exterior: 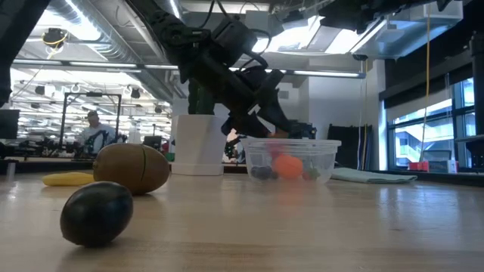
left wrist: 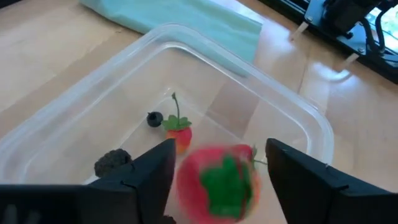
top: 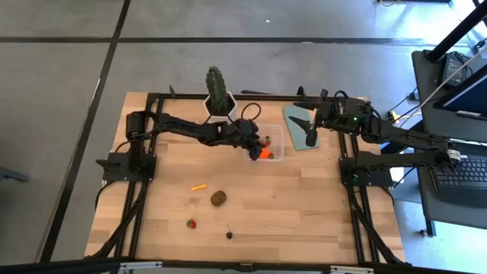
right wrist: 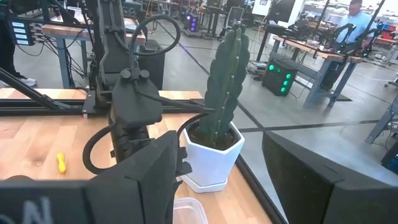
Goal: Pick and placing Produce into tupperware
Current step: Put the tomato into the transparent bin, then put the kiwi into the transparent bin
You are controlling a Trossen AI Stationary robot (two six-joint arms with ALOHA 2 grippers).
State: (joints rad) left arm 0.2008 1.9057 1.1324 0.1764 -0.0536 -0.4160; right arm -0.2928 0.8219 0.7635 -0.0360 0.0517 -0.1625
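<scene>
Lighting even and bright from overhead in high view; table (top: 251, 221) wood evenly lit, only soft shadows under arms. Low view backlit: ceiling strip lights and windows at right glare, arm reads as near-silhouette, near dark berry (exterior: 97, 214) and brown oval (exterior: 132, 168) soft, tupperware (exterior: 291, 159) sharper w/ highlights on rim. Left wrist view: strawberry (left wrist: 219, 182) between fingers (left wrist: 143, 180) heavily blurred, container walls show glare streaks. Right wrist view: own fingers out of focus, cactus (right wrist: 225, 81) crisp, bkgd bright
</scene>
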